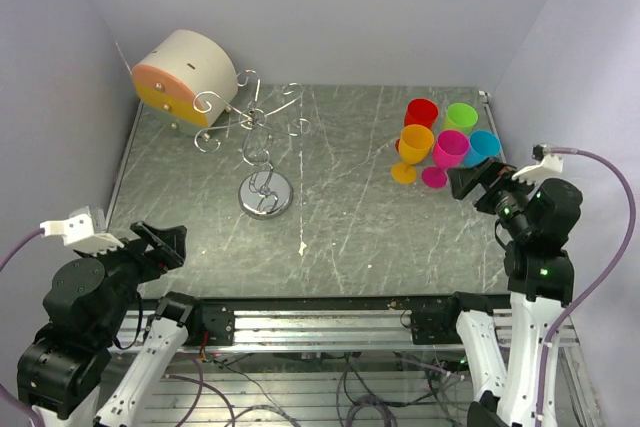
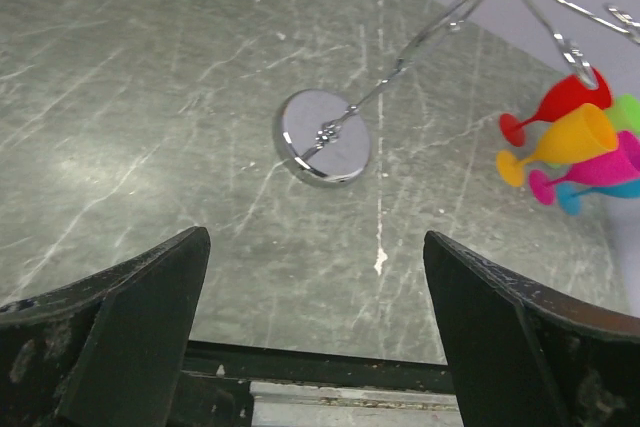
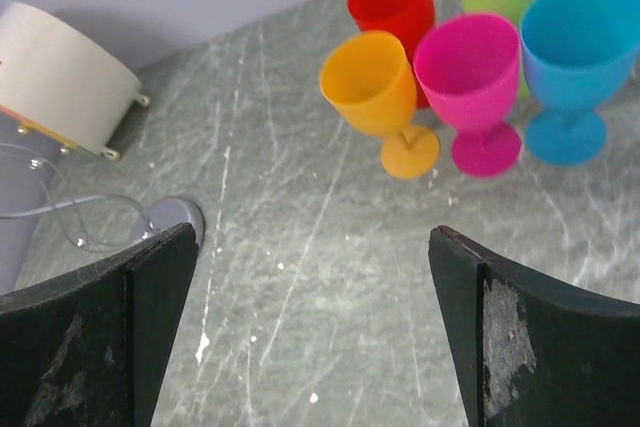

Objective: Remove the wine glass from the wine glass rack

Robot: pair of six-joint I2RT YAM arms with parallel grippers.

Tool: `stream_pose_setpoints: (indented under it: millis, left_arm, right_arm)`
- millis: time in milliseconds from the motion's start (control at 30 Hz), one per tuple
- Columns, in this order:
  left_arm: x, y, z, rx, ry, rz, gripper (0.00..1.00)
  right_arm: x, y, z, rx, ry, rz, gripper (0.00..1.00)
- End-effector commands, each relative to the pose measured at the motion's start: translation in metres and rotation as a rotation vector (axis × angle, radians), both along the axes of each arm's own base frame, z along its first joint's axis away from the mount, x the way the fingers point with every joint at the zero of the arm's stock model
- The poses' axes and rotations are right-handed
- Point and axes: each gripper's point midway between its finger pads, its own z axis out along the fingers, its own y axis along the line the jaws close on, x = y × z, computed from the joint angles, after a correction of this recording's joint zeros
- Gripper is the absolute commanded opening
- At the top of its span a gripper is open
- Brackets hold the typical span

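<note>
Table (image 1: 350, 227) holds wine glasses (image 1: 450, 147) near right hand (image 1: 456, 182).

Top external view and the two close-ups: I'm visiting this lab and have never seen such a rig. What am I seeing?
Two robot arms sit at the near edge of a table. The top view looks down from behind them; each close-up comes from a wrist camera, dark fingers at the bottom. The left gripper and right gripper are open, holding nothing. On the table stand a wire wine glass rack, five coloured wine glasses and a beige-and-orange cylinder.
</note>
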Motion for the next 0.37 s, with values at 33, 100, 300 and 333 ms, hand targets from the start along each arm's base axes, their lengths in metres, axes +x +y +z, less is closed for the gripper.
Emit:
stream_pose_setpoints:
  millis: [33, 100, 300, 333]
  left_arm:
    - [0.001, 0.022, -0.009, 0.067, 0.038, 0.104, 0.99]
    - [0.001, 0.021, -0.009, 0.064, 0.026, 0.098, 0.99]
    - [0.002, 0.015, -0.014, 0.048, 0.016, 0.070, 0.99]
    - [0.002, 0.014, -0.014, 0.049, 0.017, 0.066, 1.00]
  right_arm:
    - [-0.017, -0.004, -0.024, 0.017, 0.043, -0.055, 1.00]
    - [-0.020, -0.003, -0.028, 0.024, 0.047, -0.056, 1.00]
    - [-0.022, 0.004, -0.036, 0.032, 0.055, -0.019, 1.00]
    - [-0.023, 0.004, -0.036, 0.029, 0.056, -0.018, 1.00]
